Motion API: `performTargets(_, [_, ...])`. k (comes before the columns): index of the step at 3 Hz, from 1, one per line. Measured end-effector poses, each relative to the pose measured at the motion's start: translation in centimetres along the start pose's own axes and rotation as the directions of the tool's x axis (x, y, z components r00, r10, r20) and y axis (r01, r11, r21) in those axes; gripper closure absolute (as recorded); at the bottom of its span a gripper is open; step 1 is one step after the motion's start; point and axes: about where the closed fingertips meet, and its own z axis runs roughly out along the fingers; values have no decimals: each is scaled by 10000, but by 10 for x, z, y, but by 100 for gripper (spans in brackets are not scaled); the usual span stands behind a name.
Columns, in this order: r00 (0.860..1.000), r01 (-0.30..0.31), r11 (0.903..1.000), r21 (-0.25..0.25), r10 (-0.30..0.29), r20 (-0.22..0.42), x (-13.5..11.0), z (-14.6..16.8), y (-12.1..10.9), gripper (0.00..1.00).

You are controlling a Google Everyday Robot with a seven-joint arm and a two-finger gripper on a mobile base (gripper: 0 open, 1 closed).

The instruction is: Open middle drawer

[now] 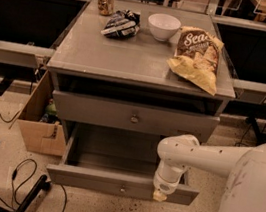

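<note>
Open, gray middle drawer (102, 112); pincer (160, 195) at its front.

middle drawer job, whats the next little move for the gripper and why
Probably just lift the gripper clear and stop: the middle drawer already stands pulled well out, its inside showing, and the gripper sits at its front edge, right of the knob.

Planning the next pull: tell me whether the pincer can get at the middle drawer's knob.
Probably yes. The pincer hangs low at the open middle drawer's front; the knob on the middle drawer sits left of it, uncovered, so moving the arm left should get there.
</note>
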Motion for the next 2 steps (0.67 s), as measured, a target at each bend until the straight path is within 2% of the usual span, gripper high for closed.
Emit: performTargets(2, [10000,75,9998,-208,-75,32,2,-5,7,100])
